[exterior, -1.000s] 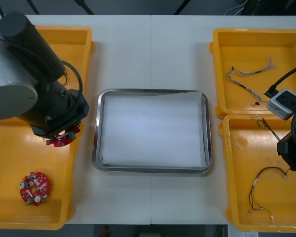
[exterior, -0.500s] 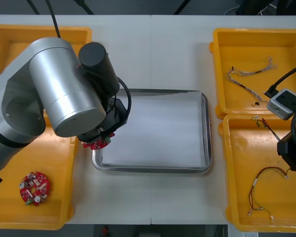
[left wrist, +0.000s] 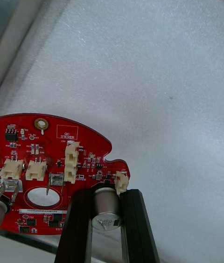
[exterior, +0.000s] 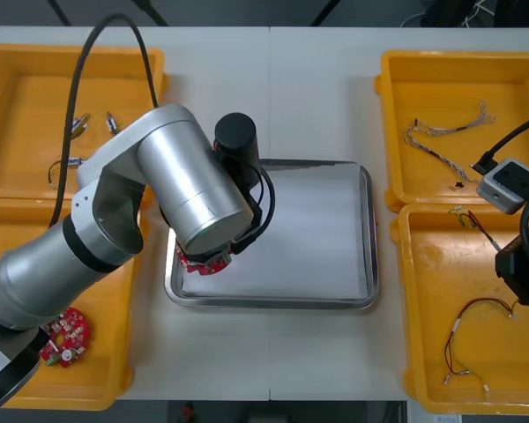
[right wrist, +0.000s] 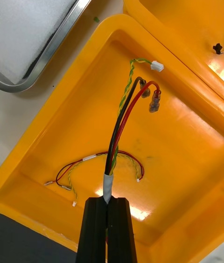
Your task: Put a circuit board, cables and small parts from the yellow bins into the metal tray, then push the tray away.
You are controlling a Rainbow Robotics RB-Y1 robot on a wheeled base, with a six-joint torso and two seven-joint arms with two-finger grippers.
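Circuit boards first, from my side of the table. A spare circuit board (exterior: 63, 335) lies flat in the near left bin (exterior: 88, 388), close by my left arm. Across from it, the near right bin (exterior: 423, 264) holds a loose red and yellow cable (exterior: 467, 339) curled on its floor. My right gripper (right wrist: 108, 207) hangs over that bin, its fingers pressed tight on the taped end of a cable bundle (right wrist: 122, 118) of black, red and yellow-green wires. The bundle reaches out from the fingertips above the bin floor.

A little farther out, my left gripper (left wrist: 106, 218) pinches a silver cylinder (left wrist: 105, 207) that stands on the held circuit board (left wrist: 56, 169). The fingers sit apart by the cylinder's width. This board is over the white lining at the near left corner of the metal tray (exterior: 370, 238). Its red edge peeks from under the wrist in the front view. I cannot tell whether it touches the lining.

The tray lies between the bins. Farthest off, the far left bin (exterior: 26, 79) holds small metal parts (exterior: 81, 122). The far right bin (exterior: 441, 75) holds a thin twisted cable (exterior: 441, 132).
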